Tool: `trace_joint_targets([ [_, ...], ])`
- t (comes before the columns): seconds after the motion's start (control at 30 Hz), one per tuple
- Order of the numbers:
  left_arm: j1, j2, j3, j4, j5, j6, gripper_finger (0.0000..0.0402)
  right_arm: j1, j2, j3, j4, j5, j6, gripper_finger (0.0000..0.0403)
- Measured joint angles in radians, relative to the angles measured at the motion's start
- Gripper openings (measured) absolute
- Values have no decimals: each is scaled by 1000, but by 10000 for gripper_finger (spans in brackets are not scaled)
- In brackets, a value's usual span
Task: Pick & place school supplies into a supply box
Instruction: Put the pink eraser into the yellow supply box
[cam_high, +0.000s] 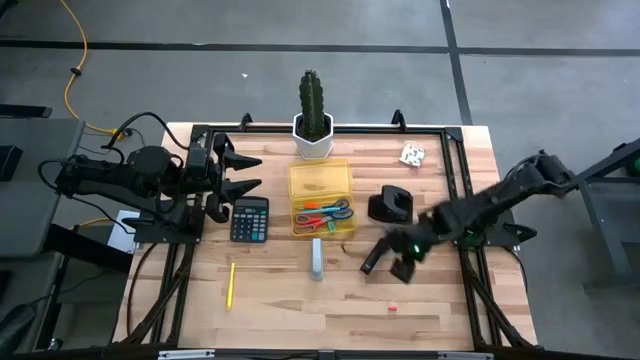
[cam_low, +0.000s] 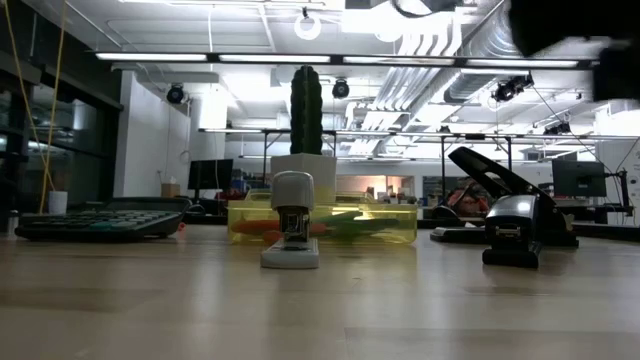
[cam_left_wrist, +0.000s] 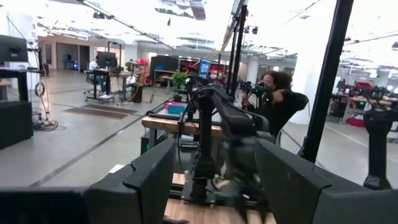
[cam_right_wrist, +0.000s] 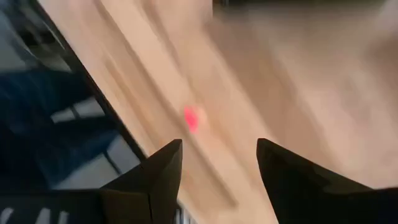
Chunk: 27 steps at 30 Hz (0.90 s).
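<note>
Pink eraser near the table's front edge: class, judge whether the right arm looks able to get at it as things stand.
Probably yes. The pink eraser lies alone on bare wood, nothing beside it. The right gripper hangs open just behind it, and the right wrist view shows the eraser ahead of the fingers.

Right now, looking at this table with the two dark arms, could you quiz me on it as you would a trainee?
1. True or false: the translucent yellow plastic box already holds scissors.
2. Which gripper is nearer the small pink eraser: (a) left gripper or (b) right gripper?
3. Fill in: the yellow pencil lies on the wooden table below the black ____ in the high view.

Key: 1 true; 2 b; 3 calculator.
</note>
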Motion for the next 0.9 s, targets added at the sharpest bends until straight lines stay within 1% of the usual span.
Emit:
trace_joint_targets([
  [0.07, 0, 0, 0, 0, 0, 10, 209, 81, 26, -18, 4, -24, 97, 200],
  [0.13, 0, 0, 0, 0, -2, 11, 209, 140, 61, -16, 20, -51, 155, 200],
  [0.27, 0, 0, 0, 4, -4, 11, 209, 213, 166, 61, 72, -54, 177, 200],
  [0.33, 0, 0, 0, 4, -4, 11, 209, 231, 232, 115, 76, -40, 158, 200],
  [0.43, 0, 0, 0, 6, -4, 11, 209, 249, 341, 174, 35, -32, 120, 200],
  [0.6, 0, 0, 0, 5, -4, 11, 209, 270, 481, 227, 27, -32, 103, 200],
  [0.8, 0, 0, 0, 5, -4, 10, 209, 273, 559, 247, 25, 22, 113, 200],
  [0.9, 0, 0, 0, 5, -4, 10, 209, 266, 580, 251, 29, 45, 145, 200],
])
